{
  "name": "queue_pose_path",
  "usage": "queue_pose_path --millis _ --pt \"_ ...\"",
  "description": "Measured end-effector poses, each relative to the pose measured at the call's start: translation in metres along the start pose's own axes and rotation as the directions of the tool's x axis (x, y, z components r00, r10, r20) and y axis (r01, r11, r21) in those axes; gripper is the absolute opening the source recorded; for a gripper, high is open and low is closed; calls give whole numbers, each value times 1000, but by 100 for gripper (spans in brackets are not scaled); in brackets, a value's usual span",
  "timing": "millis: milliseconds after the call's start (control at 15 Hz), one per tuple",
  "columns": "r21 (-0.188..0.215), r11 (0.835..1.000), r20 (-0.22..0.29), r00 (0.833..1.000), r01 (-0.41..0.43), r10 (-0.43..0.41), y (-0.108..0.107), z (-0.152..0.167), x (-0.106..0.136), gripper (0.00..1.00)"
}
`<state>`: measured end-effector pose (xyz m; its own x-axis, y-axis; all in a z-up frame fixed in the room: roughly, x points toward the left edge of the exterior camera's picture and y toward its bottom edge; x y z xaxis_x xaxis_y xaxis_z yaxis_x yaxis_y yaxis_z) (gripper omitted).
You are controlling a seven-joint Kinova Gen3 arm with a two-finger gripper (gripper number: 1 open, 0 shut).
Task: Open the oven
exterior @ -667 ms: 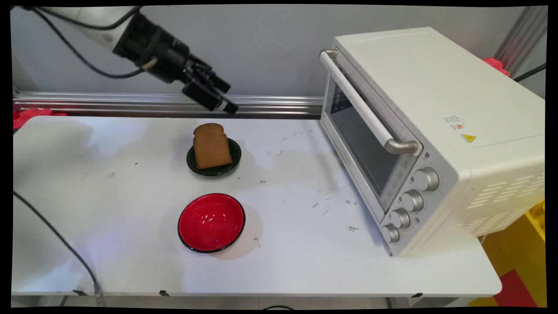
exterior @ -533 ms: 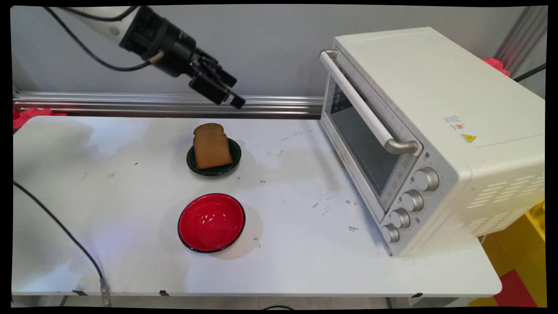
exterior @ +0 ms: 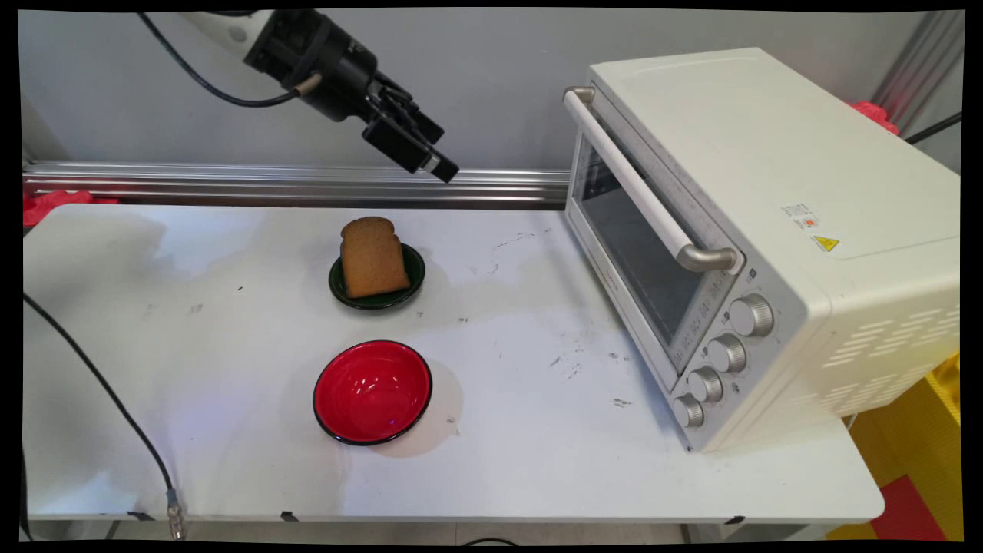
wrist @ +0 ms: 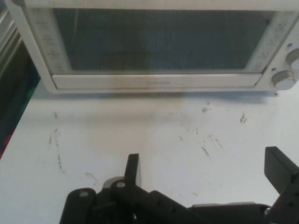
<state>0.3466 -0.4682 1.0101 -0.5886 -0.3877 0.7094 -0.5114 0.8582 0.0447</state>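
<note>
Tool (exterior: pixel 438 163) hangs high over the far side of the surface (exterior: pixel 537 445), fingers (wrist: pixel 132 169) spread wide, holding nothing. I see it pointed at the closed toaster oven (exterior: pixel 768 230). Nearest below-left: toast (exterior: pixel 372 257) on green plate (exterior: pixel 411 280); red bowl (exterior: pixel 372 392) nearer.

2 views: 1 fixed overview, 1 riding the hand.
The main view looks down from above the near side of the counter (exterior: pixel 537 461) toward the back wall. The hand view looks low over its fingers (wrist: pixel 132 169) at the toaster oven (wrist: pixel 159 46) door, close up. Both show the oven front and the scuffed counter before it.
</note>
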Motion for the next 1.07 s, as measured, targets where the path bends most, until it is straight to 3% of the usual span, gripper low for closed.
queue_pose_path --millis 600,1067 --pt "-9 999 32 999 -31 31 -1 42 62 100" --pt "4 1000 14 1000 -21 21 0 79 106 100"
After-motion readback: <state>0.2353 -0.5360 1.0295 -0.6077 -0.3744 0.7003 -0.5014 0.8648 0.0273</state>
